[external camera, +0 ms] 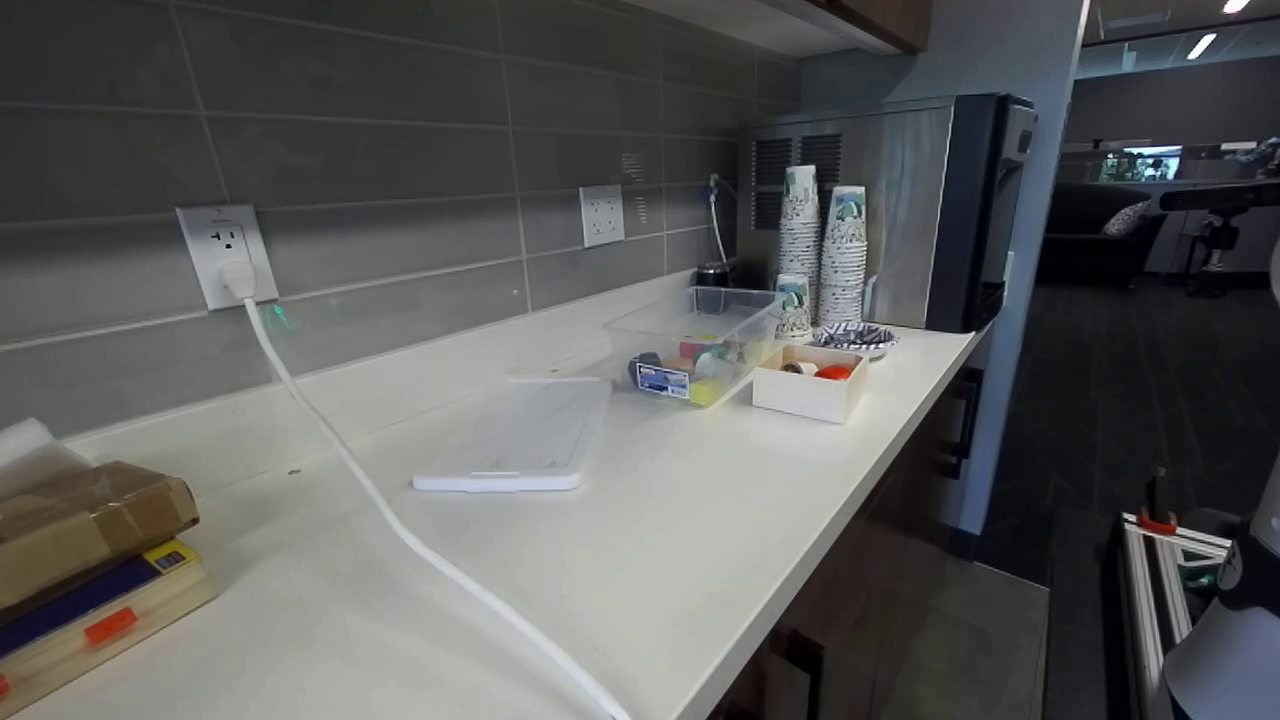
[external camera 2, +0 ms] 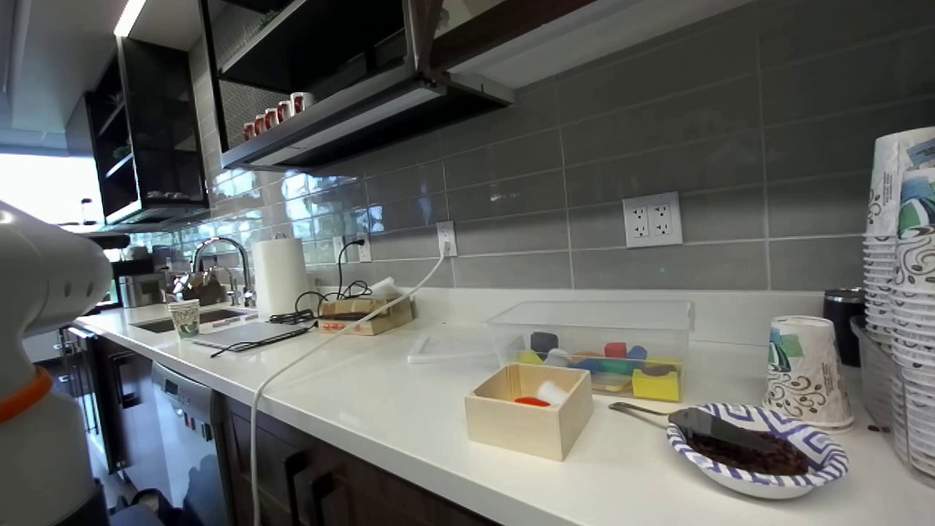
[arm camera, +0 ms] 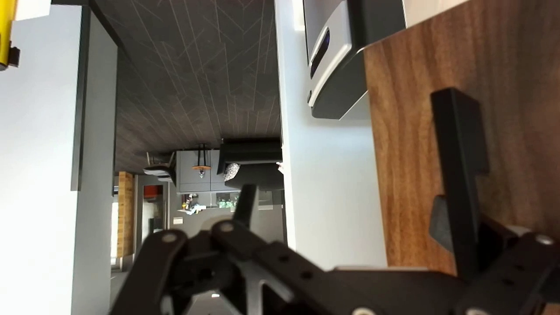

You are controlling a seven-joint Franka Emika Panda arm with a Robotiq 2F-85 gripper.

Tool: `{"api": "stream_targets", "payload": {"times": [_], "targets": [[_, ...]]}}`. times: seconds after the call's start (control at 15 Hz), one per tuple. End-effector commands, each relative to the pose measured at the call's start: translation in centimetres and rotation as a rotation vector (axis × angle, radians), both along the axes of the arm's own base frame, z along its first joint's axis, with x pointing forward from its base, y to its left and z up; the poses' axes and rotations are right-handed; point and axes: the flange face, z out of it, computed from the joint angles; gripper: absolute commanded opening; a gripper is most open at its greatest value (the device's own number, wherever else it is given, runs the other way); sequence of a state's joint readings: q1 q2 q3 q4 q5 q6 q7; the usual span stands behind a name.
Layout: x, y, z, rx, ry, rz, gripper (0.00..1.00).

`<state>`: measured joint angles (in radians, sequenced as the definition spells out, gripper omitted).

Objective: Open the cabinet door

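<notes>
Wrist view: my claw [arm camera: 344,210] spread wide at the handle [arm camera: 457,157] of the cabinet door [arm camera: 404,144]

I see the two fingers [arm camera: 246,203] well apart. One points free of the wood, over the distant room [arm camera: 197,175]; the tip of the other shows just past the black bar of the handle, which hides part of it, so I cannot tell whether they touch. This view stands upside down, with the floor [arm camera: 201,57] along its top, and the door's brown wood fills the right side. Whether the door is ajar I cannot tell.

In an exterior view I find the wood of an upper cabinet [external camera: 905,22] above the far end of the counter [external camera: 640,540], where a steel machine [external camera: 920,220] stands near the front corner. Both exterior views show my white arm [external camera 2: 51,270] off the front edge.

Near that edge I have a wooden box [external camera 2: 504,425] with a red piece [external camera 2: 532,401] and a white piece [external camera 2: 552,393] in it. Just behind, toward the back edge, sits a clear bin [external camera 2: 577,319] of coloured blocks [external camera 2: 655,383]; a white lid [external camera: 520,440] lies flat beside it. A patterned plate [external camera 2: 825,467], nearer the machine, bears something dark [external camera 2: 741,454] and a utensil [external camera 2: 719,429], with paper cups [external camera: 800,245] stacked near it. A white cord [external camera: 400,530] runs from a wall outlet [external camera: 210,235] across the counter and hangs over the front edge
</notes>
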<state>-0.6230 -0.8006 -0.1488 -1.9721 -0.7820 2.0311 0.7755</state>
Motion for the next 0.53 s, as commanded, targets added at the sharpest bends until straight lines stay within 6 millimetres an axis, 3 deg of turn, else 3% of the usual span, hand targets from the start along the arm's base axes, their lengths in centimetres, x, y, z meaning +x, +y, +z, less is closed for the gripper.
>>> {"api": "stream_targets", "payload": {"times": [0.0,0.47], "targets": [[-1.8,-0.6,-2.0,0.014,0.045,-0.079,1.00],[-2.3,0.9,-3.1,-0.018,0.067,-0.093,1.00]]}}
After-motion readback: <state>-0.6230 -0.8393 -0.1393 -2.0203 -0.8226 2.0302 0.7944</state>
